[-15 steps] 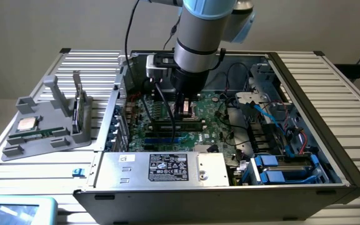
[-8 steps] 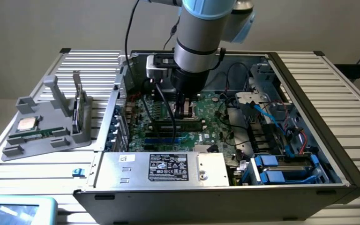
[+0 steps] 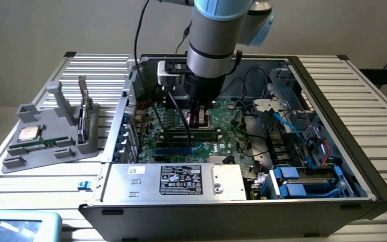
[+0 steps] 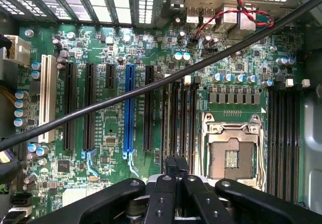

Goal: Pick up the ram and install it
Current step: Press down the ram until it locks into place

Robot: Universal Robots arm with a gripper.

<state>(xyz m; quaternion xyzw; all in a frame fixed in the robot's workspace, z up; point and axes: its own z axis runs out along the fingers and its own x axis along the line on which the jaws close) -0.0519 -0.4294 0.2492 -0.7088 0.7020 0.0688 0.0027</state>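
**Hand shut over the memory slots, ram right beneath**

Hand (image 3: 199, 121) down inside the open case (image 3: 328, 101), fingers closed together, tips meeting with nothing visible between them. No grip on anything, as far as can be seen. Ram (image 3: 192, 134) straight below the fingertips, lying lengthwise along the slots (image 4: 178, 113) on the board (image 4: 100, 48), apparently standing in one of them. Cannot tell whether the tips actually touch its top edge, or whether it sits fully down.

Judged as the seating step: closed fingers used as a blunt pusher on the stick's upper edge.

To do this well:
- Keep the hand square above the ram, push straight down, no sideways lean; a thin board like this probably bends or walks out of the slot under a skewed load.
- Press near the middle or work both ends evenly, so one end does not drop while the other rides high.
- Go slowly and stop at firm resistance; likely a misaligned notch rather than a need for more force.
- Mind the black cable (image 4: 151, 85) running slantwise across the board just ahead of the fingers; keep it out from under the tips.
- Steer clear of the open socket (image 4: 231, 153) just beside the slots; probably the most fragile spot near the hand.
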